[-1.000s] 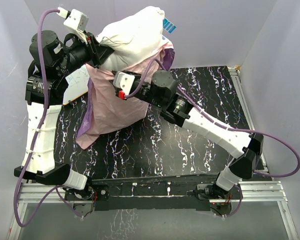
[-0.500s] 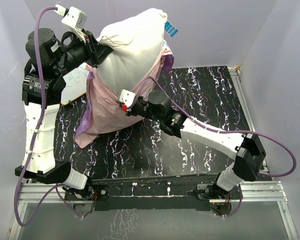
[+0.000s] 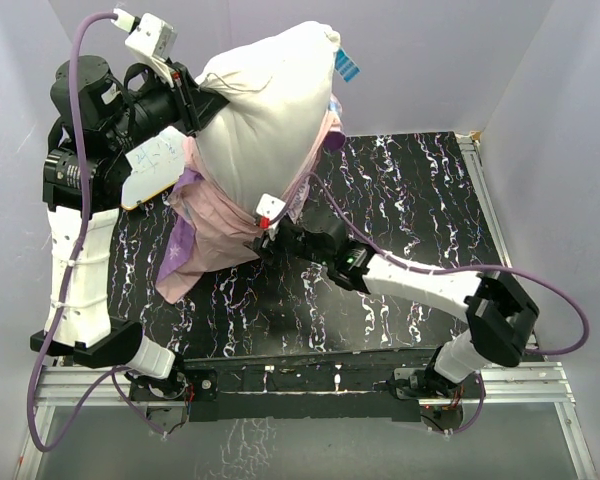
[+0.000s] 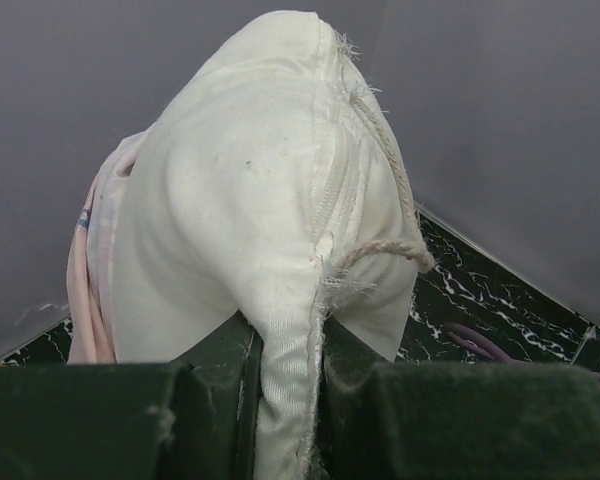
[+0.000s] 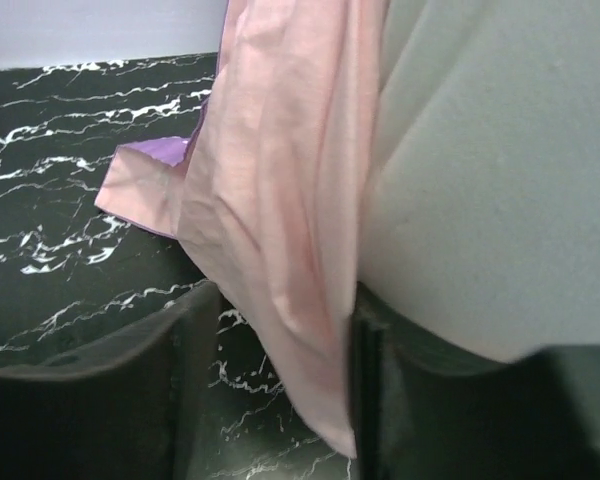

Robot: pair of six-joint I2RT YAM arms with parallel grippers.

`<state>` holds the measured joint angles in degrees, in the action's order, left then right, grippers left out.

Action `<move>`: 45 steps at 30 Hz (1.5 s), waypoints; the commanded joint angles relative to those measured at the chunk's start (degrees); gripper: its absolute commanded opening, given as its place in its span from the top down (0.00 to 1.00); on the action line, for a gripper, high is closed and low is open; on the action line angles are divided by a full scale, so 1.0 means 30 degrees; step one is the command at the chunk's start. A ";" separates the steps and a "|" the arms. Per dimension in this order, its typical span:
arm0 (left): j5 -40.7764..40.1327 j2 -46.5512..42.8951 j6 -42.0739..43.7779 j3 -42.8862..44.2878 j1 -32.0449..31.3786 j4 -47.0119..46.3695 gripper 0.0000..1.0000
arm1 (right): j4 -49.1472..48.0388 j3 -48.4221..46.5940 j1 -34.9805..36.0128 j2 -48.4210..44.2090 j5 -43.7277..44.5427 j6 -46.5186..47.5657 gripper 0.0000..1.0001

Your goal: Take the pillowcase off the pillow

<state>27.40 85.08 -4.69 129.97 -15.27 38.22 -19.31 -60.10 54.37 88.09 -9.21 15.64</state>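
I have the left gripper (image 3: 188, 98) up high at the back left, its jaws clamped on a frayed corner seam of the white pillow (image 3: 265, 120). On the left wrist camera that corner runs down between the two dark fingers (image 4: 210, 400), and a loose cord hangs off the seam. The pillow hangs tilted, its blue tag (image 3: 347, 66) at the top right corner.

The pillowcase (image 3: 215, 225) is bunched around the pillow's lower end only, its pale pink inside showing, with a purple strip of the outside trailing down at the left onto the black marbled table (image 3: 430, 200). Most of the pillow stands bare above the sack's mouth; how much sits inside I can't quite judge, since the folds hide it.

The right gripper (image 3: 265, 238) is low, at the case's near edge. On its wrist camera a fold of pink fabric hangs between its opening fingers, the white pillow touching just beside it.

A whiteboard (image 3: 152, 165) lies under the left arm.
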 commanded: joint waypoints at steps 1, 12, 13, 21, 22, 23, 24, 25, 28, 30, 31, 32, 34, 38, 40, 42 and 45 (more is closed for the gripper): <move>-0.0586 -0.2109 0.0158 0.0754 0.0104 -0.5347 1.00 | 0.3307 -0.0483 -0.0248 -0.2490 -0.0370 -0.2420 0.40; 0.0785 -0.3779 0.0445 -0.1094 0.0098 -0.4103 1.00 | 0.6132 -0.8298 -0.9008 -0.3743 -0.4325 -1.1718 0.26; 0.0882 -0.3834 0.0449 -0.1138 0.0093 -0.4009 1.00 | 0.6391 -0.8558 -0.9506 -0.3556 -0.3911 -1.2263 0.27; 0.1462 -0.3918 0.0411 -0.1028 0.0087 -0.3520 1.00 | 0.5460 -0.9223 -1.0420 -0.2066 -0.4437 -1.4660 0.28; 0.1472 -0.3903 0.0419 -0.1020 0.0099 -0.3490 1.00 | 0.5469 -0.9197 -1.0418 -0.1911 -0.4518 -1.4802 0.28; 0.1454 -0.3923 0.0405 -0.1020 0.0096 -0.3496 1.00 | 0.5470 -0.9103 -1.0418 -0.1800 -0.4543 -1.4897 0.29; 0.1482 -0.3911 0.0418 -0.1019 0.0102 -0.3483 1.00 | 0.5470 -0.8915 -1.0418 -0.1724 -0.4582 -1.5011 0.31; 0.1485 -0.3946 0.0405 -0.1034 0.0097 -0.3481 1.00 | 0.5470 -0.8687 -1.0418 -0.1666 -0.4602 -1.5110 0.33; 0.1514 -0.3927 0.0392 -0.1027 0.0090 -0.3539 1.00 | 0.5918 -0.7705 -1.0418 -0.1557 -0.3724 -1.5392 0.41; 0.1550 -0.3897 0.0365 -0.0969 0.0091 -0.3565 1.00 | 0.5940 -0.6585 -1.0422 -0.1604 -0.2843 -1.5462 0.45; 0.1602 -0.3882 0.0298 -0.0940 0.0095 -0.3609 1.00 | 0.5961 -0.6033 -1.0433 -0.1553 -0.2422 -1.5441 0.48; 0.1606 -0.3880 0.0280 -0.0903 0.0089 -0.3625 1.00 | 0.5989 -0.5455 -1.0435 -0.1473 -0.2029 -1.5423 0.50; 0.1662 -0.3839 0.0245 -0.0715 0.0106 -0.3628 1.00 | 0.6019 -0.4383 -1.0419 -0.1087 -0.1787 -1.5295 0.53; 0.1836 -0.3806 0.0200 -0.0309 0.0083 -0.3692 1.00 | 0.6432 -0.1995 -1.0422 0.0321 -0.2213 -1.5229 0.58; 0.1958 -0.3772 0.0169 -0.0140 0.0086 -0.3741 1.00 | 0.6537 -0.0893 -1.0420 0.1163 -0.2536 -1.5147 0.59; 0.1991 -0.3776 0.0185 0.0008 0.0100 -0.3730 1.00 | 0.6528 0.0158 -1.0391 0.1875 -0.2742 -1.4966 0.58; 0.2032 -0.3724 0.0416 0.0179 0.0108 -0.3485 1.00 | 0.6574 0.0803 -1.0421 0.1718 -0.3035 -1.3885 0.51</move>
<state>33.21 76.14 -3.42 125.27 -15.11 38.13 -2.83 -61.06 23.73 92.47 -19.75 -30.76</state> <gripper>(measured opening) 0.120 0.444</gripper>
